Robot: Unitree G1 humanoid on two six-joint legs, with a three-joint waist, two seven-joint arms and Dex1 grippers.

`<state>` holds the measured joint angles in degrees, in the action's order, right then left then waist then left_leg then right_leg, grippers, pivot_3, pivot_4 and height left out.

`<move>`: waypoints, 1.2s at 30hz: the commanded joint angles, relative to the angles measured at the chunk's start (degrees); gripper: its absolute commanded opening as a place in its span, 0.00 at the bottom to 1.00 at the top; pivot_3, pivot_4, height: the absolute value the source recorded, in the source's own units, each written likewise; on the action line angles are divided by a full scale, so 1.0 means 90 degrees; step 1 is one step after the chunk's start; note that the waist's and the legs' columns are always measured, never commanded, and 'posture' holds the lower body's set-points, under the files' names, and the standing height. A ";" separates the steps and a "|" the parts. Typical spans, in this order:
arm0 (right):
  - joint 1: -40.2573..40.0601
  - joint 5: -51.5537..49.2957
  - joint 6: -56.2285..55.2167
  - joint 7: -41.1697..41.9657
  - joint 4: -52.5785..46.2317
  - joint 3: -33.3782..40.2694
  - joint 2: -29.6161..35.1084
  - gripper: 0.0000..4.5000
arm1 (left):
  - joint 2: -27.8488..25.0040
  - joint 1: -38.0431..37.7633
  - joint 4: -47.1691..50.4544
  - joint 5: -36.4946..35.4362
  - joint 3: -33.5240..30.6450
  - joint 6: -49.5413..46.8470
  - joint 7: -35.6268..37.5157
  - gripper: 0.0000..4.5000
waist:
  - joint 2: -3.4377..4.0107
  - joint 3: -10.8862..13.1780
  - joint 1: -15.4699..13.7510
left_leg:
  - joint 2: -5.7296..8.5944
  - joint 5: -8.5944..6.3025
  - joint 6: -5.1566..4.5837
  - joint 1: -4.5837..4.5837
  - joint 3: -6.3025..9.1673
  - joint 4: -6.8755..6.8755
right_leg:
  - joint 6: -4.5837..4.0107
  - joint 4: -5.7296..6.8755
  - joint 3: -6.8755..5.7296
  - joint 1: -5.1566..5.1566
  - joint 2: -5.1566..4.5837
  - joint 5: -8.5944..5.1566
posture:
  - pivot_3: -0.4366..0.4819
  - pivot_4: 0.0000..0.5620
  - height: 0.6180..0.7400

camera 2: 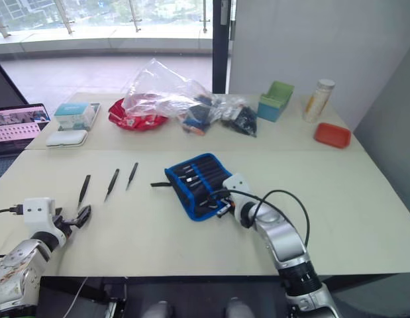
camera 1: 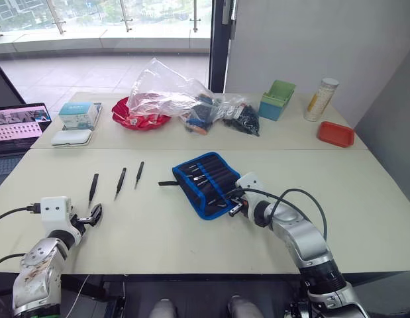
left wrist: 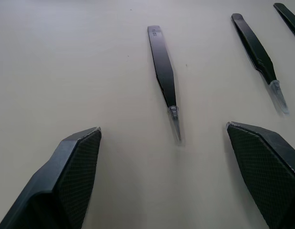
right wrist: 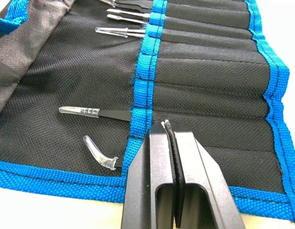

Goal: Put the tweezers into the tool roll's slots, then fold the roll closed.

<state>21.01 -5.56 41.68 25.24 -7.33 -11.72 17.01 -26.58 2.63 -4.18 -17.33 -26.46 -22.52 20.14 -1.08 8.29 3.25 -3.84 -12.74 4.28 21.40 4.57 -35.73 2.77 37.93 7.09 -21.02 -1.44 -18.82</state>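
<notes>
Three tweezers (camera 1: 120,182) lie loose on the bench (camera 1: 158,225), fanned just ahead of the left end effector (left wrist: 164,176), whose fingers stand wide apart with the nearest one's capped tip between them. More tweezers already sit in the slots (right wrist: 209,95) of the roll (camera 1: 208,182), which lies open under the right end effector (right wrist: 173,157); its fingers are pressed together on the near pocket row, holding nothing I can make out, with two capped tips poking out just beside it. The step in hand looks like picking up the nearest loose one. The risk: it is thin and flat on the bench, so closing fingers could skate over it or flick it towards its neighbour. On the roll, dragging the closed fingers could tug the fabric and work a seated pair loose. The strap (camera 1: 166,183) trails off the roll's left edge.
</notes>
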 commanded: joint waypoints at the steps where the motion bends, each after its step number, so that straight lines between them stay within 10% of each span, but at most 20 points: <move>1: -0.0095 0.0079 0.0223 -0.0029 0.0278 -0.0130 -0.0007 0.00 | 0.0076 0.0334 -0.0621 0.0124 0.0399 -0.0009 0.0057 0.73 | 0.0008 -0.0005 -0.0024 | 0.0001 0.0000 0.0000 0.0000 0.0000 0.0000 | 0.0000 0.0000 0.0000 0.0001 0.0000 0.0000 | 0.48 0.27 1.00; 11: -0.0115 0.0094 0.0236 -0.0056 0.0253 -0.0117 -0.0027 0.00 | 0.0136 0.0666 -0.0880 0.0090 0.0450 0.0017 0.0201 0.00 | 0.0012 -0.0008 -0.0083 | 0.0006 0.0001 0.0002 0.0000 -0.0001 -0.0004 | 0.0003 -0.0002 0.0002 0.0005 -0.0004 0.0001 | 0.48 0.27 1.00; 23: -0.0121 0.0098 0.0221 -0.0078 0.0270 -0.0110 -0.0072 0.00 | -0.0173 0.1229 0.0255 -0.0369 0.0107 0.0025 0.0198 0.00 | -0.0064 0.0020 -0.0058 | -0.0003 0.0002 0.0003 0.0022 0.0000 -0.0002 | 0.0003 0.0000 0.0001 -0.0018 0.0003 0.0000 | 0.48 0.27 1.00; 36: -0.0143 0.0129 0.0248 -0.0130 0.0239 -0.0096 -0.0107 0.00 | 0.0833 0.4273 -0.0689 -0.0616 0.2534 -0.1408 0.1336 0.00 | -0.0129 0.0045 0.0066 | -0.0002 0.0007 0.0012 0.0063 0.0007 -0.0002 | -0.0030 -0.0010 -0.0006 -0.0039 0.0007 0.0029 | 0.48 0.27 1.00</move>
<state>21.43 -5.24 41.74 24.81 -8.18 -11.72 15.80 -18.76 39.39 -9.24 -23.43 -4.39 -35.55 30.59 -2.24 8.70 3.84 -3.85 -12.68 4.38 22.00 4.63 -35.74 2.50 37.83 7.04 -21.39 -1.38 -18.56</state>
